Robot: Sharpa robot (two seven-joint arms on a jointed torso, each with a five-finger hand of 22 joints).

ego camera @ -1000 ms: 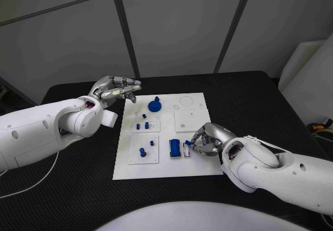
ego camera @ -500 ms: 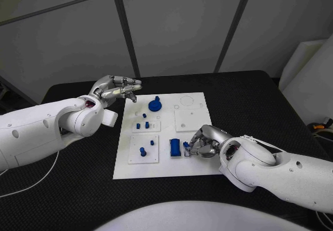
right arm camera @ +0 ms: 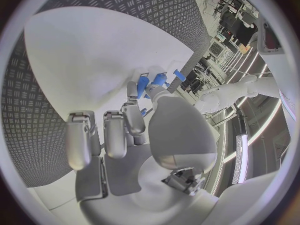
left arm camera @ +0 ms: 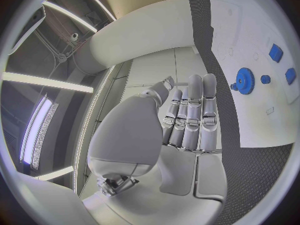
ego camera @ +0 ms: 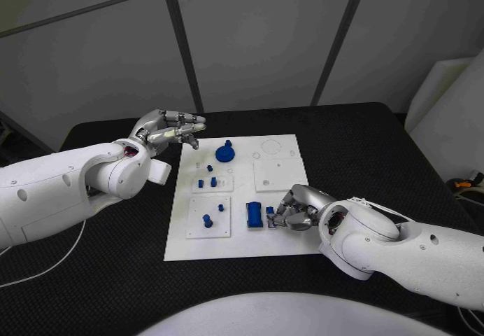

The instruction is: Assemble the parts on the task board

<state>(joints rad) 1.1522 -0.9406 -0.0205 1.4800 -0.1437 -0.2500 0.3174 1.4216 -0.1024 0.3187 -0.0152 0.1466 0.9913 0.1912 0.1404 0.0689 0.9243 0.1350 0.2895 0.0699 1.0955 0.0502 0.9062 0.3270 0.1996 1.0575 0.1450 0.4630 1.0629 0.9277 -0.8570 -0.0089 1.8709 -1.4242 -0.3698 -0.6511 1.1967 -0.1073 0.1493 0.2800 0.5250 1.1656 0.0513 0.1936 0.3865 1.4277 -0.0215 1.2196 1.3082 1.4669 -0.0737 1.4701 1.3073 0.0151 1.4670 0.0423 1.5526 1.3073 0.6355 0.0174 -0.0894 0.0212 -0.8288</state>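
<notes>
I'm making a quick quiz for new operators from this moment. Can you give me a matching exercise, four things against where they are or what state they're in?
Things:
1. left hand
2. right hand
3. gear-shaped blue part
4. task board

Places or states:
A. white plate in the middle of the black table
B. raised beyond the board's far left corner, holding nothing
C. sits on the board's far half
D. fingers down by the blue pieces at the board's near right

Pairs: 1-B, 2-D, 3-C, 4-A

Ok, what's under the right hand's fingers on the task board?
The right hand curls over a small blue part beside the larger blue block on the task board. How the part sits under the fingers, and the board beneath the palm, is covered.
</notes>
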